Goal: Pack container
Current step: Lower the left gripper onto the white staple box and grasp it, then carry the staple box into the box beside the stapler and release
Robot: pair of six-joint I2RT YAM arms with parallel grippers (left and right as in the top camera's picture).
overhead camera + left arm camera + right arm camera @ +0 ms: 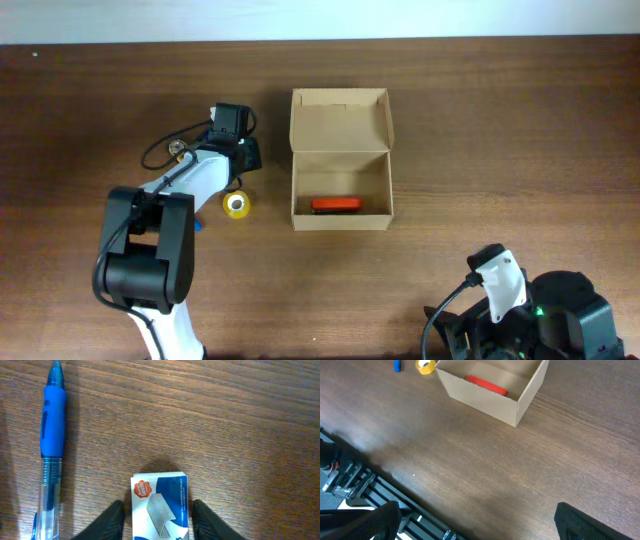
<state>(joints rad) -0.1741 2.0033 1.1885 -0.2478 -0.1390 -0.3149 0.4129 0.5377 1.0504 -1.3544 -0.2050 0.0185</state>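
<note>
The container (340, 130) is a tan cardboard box standing open at mid table, lid flap folded back. A red item (335, 204) lies inside against its near wall. The container also shows in the right wrist view (485, 397) with the red item (486, 385). My left gripper (158, 520) is open, low over the table, one finger on each side of a small blue-and-white staples box (160, 505) with small gaps. In the overhead view the left gripper (240, 152) hides that box. My right gripper (477, 520) is wide open and empty near the table's front right.
A blue pen (51, 450) lies left of the staples box. A yellow tape roll (237, 204) and the pen's end (198, 223) lie left of the container. The right arm (505, 285) is at the front right. Black framework (350, 482) runs beyond the table's edge.
</note>
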